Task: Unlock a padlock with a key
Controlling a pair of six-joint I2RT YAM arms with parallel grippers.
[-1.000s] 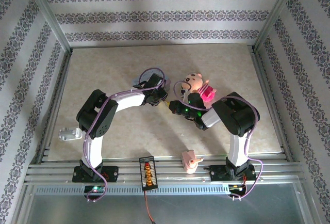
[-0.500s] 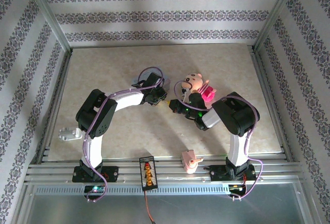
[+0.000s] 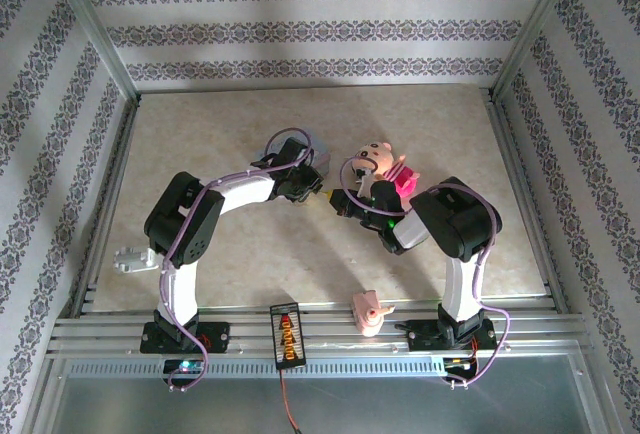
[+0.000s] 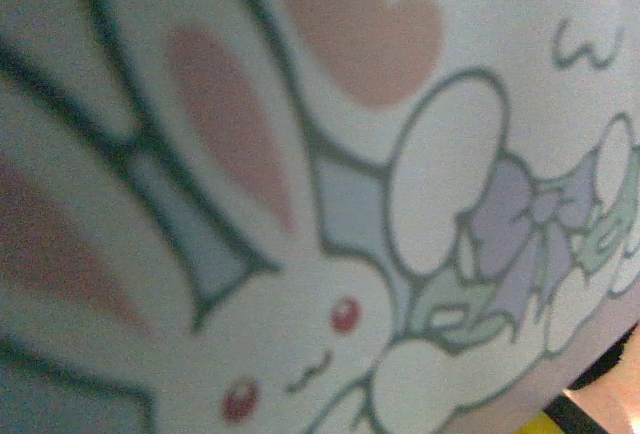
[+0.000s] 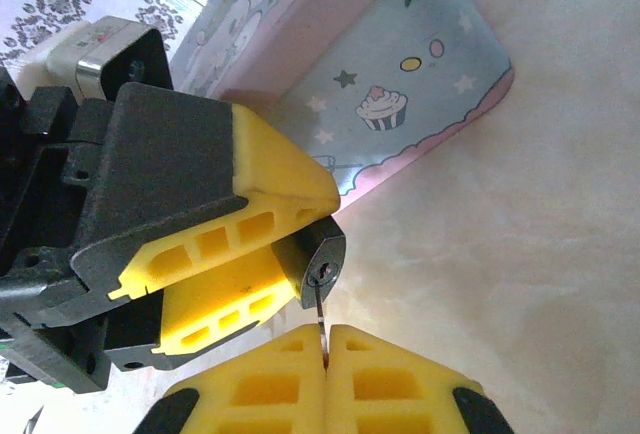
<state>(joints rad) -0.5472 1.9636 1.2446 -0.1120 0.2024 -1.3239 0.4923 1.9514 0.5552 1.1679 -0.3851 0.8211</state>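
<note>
The left fingers (image 5: pixel 270 216) are closed on the padlock (image 5: pixel 322 252), a small dark block pinched between the two yellow pads with its keyhole face turned toward the right wrist camera. The padlock is held up off the desk (image 3: pixel 220 124), just in front of the pale blue tin (image 5: pixel 410 104).

The right fingers (image 5: pixel 350 359) are pressed together on the key (image 5: pixel 319 316). Just a thin silvery blade shows, running straight up from the seam between the yellow pads to the round keyhole in the padlock's lower face. The blade's tip meets the keyhole; how far it goes in cannot be told.

The tin stands behind the padlock. It is printed with a cupcake, stars and small dots, and has a pink scalloped edge along its base. In the left wrist view its side (image 4: pixel 300 204) is very close and blurred, showing a white rabbit with pink ears, red eyes and a lilac bow. A sliver of yellow pad shows at the lower right corner.

From above, the two arms meet near the middle of the desk, wrists turned toward each other, with the tin (image 3: pixel 314 144) just beyond the left wrist. A pink doll (image 3: pixel 375 157) lies just past the right wrist, wearing bright pink clothes (image 3: pixel 406 183). A small pink figure (image 3: pixel 367 311) sits at the near edge of the desk between the arm bases, and a white object (image 3: pixel 130 257) lies at the left edge.
</note>
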